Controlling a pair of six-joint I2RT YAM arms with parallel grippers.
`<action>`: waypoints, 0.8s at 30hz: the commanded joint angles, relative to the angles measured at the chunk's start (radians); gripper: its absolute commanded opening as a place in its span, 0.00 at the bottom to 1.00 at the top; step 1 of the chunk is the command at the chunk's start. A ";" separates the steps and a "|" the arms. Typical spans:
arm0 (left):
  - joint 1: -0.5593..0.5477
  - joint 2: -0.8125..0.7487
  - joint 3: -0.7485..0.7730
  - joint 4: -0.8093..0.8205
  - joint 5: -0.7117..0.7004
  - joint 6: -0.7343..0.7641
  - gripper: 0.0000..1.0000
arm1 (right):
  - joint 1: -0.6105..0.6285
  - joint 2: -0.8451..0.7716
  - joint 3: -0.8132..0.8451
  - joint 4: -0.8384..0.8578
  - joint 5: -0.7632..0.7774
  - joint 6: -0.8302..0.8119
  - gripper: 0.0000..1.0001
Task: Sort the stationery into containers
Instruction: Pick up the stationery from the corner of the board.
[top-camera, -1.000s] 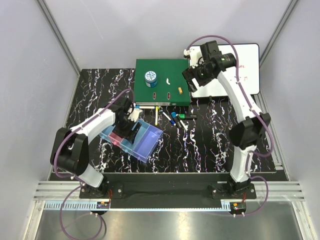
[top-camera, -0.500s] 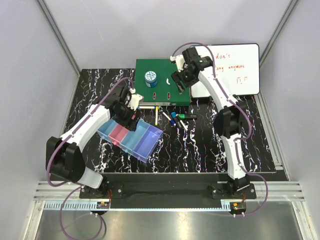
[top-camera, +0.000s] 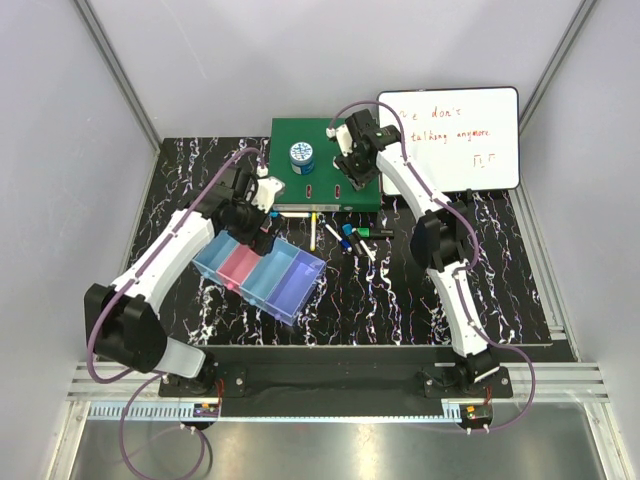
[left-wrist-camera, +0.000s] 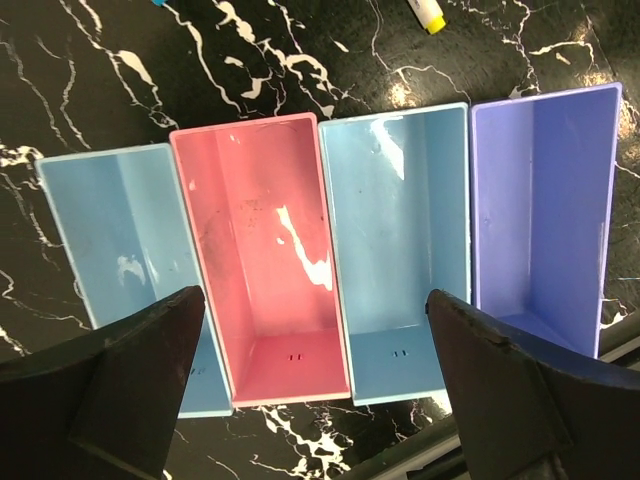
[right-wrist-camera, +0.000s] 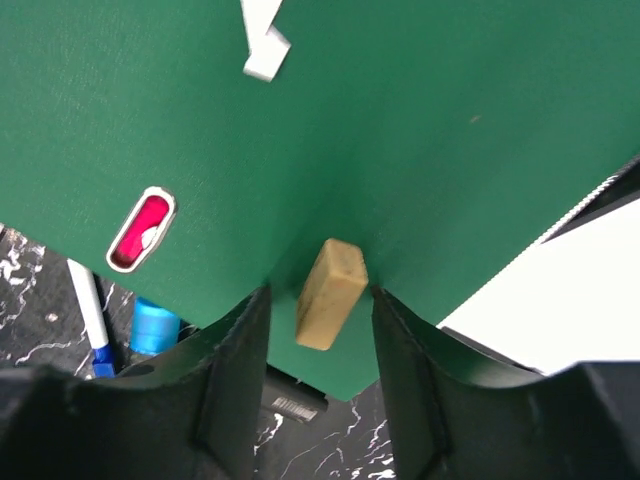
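Observation:
The containers (top-camera: 262, 275) are a joined row of light blue, pink (left-wrist-camera: 260, 260), light blue and purple bins, all bare inside in the left wrist view. My left gripper (top-camera: 252, 222) (left-wrist-camera: 315, 295) hangs open above the row's near rim, with nothing between its fingers. My right gripper (top-camera: 357, 180) (right-wrist-camera: 320, 290) is down on the green binder (right-wrist-camera: 400, 120), its jaws astride a small tan eraser (right-wrist-camera: 330, 292) with a slim gap on the left side. Loose markers (top-camera: 345, 235) lie on the table, and a round blue-and-white tin (top-camera: 301, 156) stands on the binder.
A whiteboard (top-camera: 455, 135) with red writing lies at the back right, beside the binder (top-camera: 320, 170). A white scrap (right-wrist-camera: 262, 45) and a red oval slot (right-wrist-camera: 140, 230) show on the binder. A blue marker (right-wrist-camera: 153, 325) and a white pen (right-wrist-camera: 90, 300) lie just off its edge.
My left gripper rose from the bins toward the back left and opened wider. My right arm swung left from the whiteboard's edge onto the binder, its jaws narrowing around the eraser.

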 joint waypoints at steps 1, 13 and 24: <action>0.010 -0.068 0.013 0.053 -0.017 0.025 0.99 | 0.017 0.012 0.069 0.043 0.048 -0.003 0.49; 0.036 -0.083 0.016 0.067 -0.029 0.043 0.99 | 0.038 0.004 0.052 0.048 0.059 -0.020 0.08; 0.223 -0.086 -0.010 0.148 -0.152 -0.040 0.99 | 0.069 -0.152 -0.050 0.025 0.042 -0.057 0.00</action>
